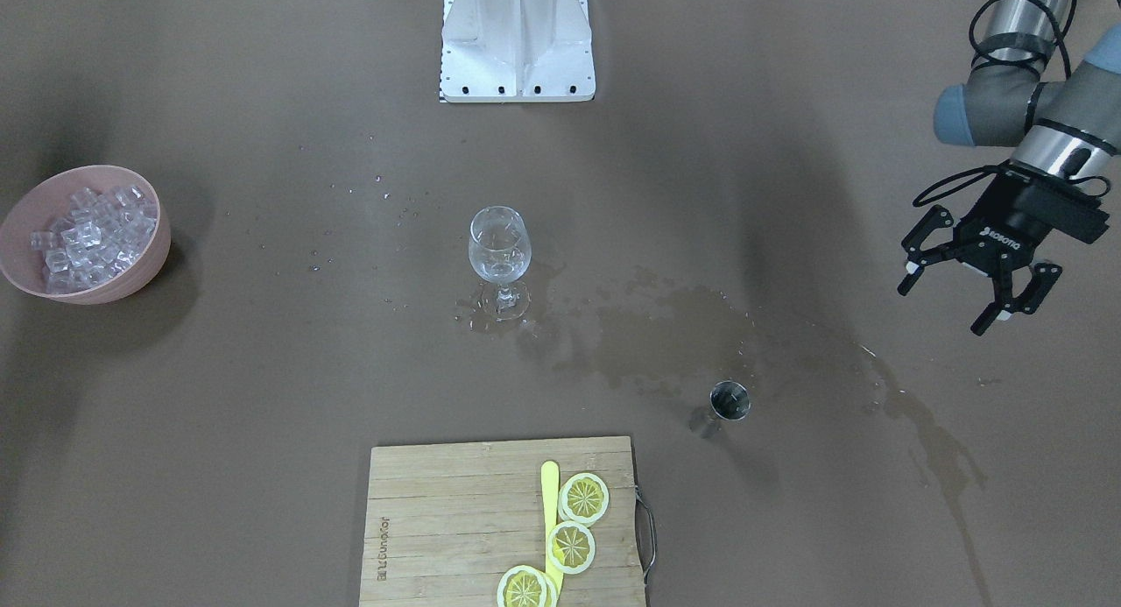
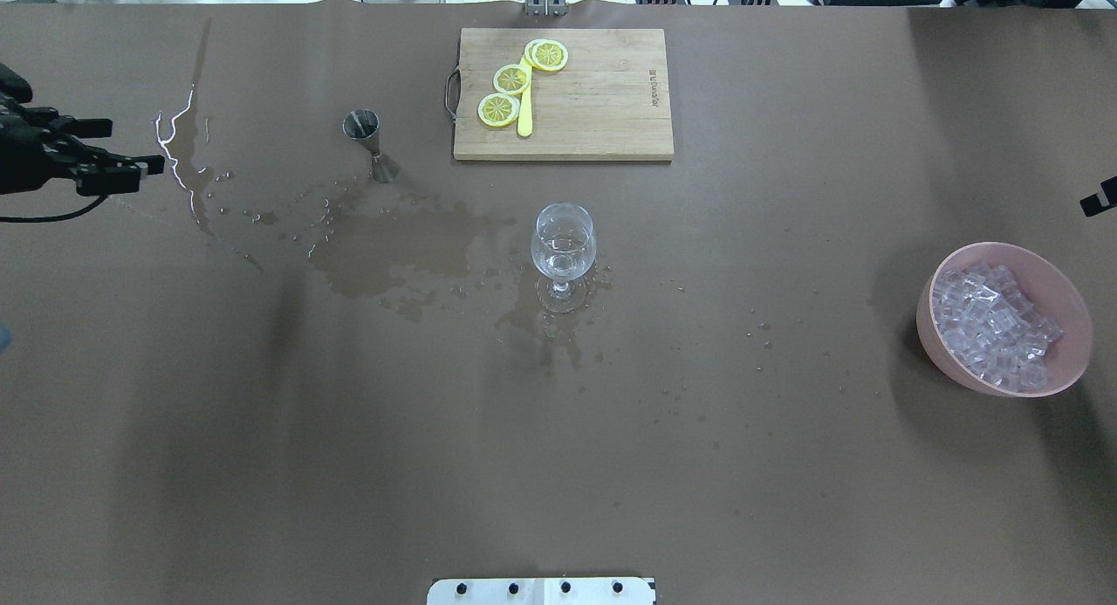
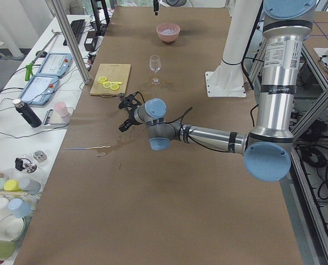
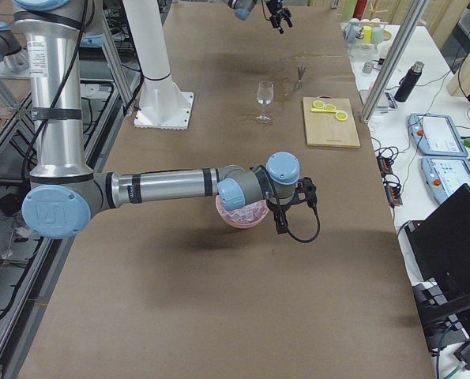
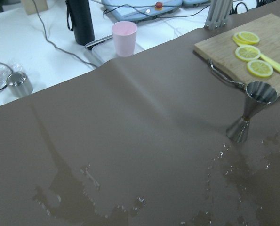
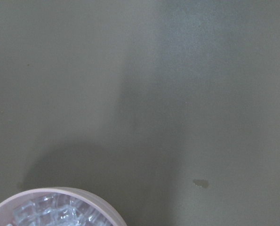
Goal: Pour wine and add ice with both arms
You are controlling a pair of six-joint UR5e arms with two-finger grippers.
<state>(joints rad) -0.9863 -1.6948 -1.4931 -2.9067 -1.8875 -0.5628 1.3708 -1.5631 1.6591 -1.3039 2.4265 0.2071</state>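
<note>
While the left gripper [image 1: 946,302] is held spread and empty, a little wine [image 1: 499,264] is seen in the glass [image 1: 480,230] and ice [image 1: 88,239] is heaped in the bowl [image 1: 144,276]; the jaws of the right gripper [image 4: 282,225] are spread and empty too.

We see a dull brown table [image 1: 263,414] blotched with darker wet stains [image 1: 666,335]. The bowl [image 1: 151,265] is pale pink, its ice [image 1: 88,239] clear and glassy. The wine glass [image 1: 499,243] is colourless, the jigger [image 1: 729,401] silver. The board [image 1: 455,519] is pale striped wood; the lemon slices [image 1: 584,498] are yellow with white rims. The left gripper [image 1: 944,307] is black, its arm [image 1: 990,112] silver, grey and pale blue; the stand [image 1: 517,38] is white.
</note>
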